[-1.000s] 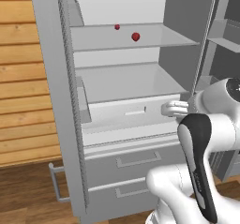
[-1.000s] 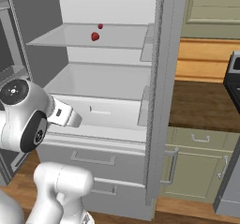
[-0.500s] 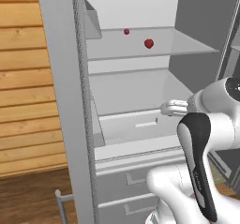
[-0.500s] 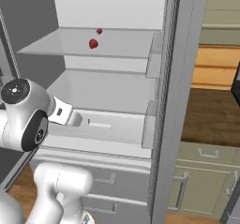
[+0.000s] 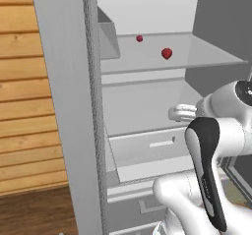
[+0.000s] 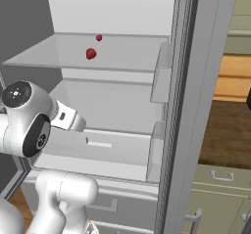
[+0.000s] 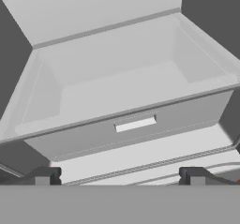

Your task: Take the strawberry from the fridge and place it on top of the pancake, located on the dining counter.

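The tiny bright red strawberry (image 5: pixel 167 53) lies on the glass upper shelf (image 5: pixel 211 57) of the open light grey fridge (image 5: pixel 69 106), above and beyond the wide-open, empty tool (image 7: pixel 119 175), which faces the white drawer bin (image 7: pixel 136 124) below.

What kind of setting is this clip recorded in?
A simulated home kitchen, most likely. An open fridge with a glass shelf holds a strawberry; a white bin drawer sits below. Pale green cabinets under a dark wooden counter stand beside it.
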### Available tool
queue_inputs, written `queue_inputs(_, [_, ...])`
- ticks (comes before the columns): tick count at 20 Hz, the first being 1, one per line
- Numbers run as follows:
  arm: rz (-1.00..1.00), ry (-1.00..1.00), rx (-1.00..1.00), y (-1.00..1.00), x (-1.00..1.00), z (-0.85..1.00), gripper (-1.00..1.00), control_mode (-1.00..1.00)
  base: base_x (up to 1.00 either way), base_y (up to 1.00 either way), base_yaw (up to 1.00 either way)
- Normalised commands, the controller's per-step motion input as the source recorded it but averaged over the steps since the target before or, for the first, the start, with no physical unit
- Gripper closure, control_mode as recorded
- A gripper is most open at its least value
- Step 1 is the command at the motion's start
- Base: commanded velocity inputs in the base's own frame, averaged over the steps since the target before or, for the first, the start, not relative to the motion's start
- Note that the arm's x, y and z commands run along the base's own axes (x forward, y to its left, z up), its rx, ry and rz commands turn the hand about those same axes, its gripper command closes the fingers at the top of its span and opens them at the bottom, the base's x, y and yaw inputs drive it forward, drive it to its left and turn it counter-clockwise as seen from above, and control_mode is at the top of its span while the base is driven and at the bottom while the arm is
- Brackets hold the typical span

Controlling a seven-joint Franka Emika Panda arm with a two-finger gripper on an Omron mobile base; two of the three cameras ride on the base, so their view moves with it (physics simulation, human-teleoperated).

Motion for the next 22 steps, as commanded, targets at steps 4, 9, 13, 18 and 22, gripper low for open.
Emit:
queue_inputs(4, [0.00,0.00,0.00,0.00,0.00,0.00,-1.00,1.00,0.41,0.00,0.00])
queue_inputs(9, [0.00,0.00,0.00,0.00,0.04,0.00,-1.00,-1.00,0.19,0.00,0.00])
queue_inputs(13, [0.00,-0.10,-0.09,0.06,0.06,0.38,-1.00,-1.00,0.00,0.00,0.00])
queue_inputs(18, [-0.01,-0.41,-0.17,0.05,0.16,0.75,-1.00,-1.00,0.00,0.00,0.00])
queue_inputs(22, [0.03,-0.47,-0.13,0.00,0.07,0.92,-1.00,-1.00,0.00,0.00,0.00])
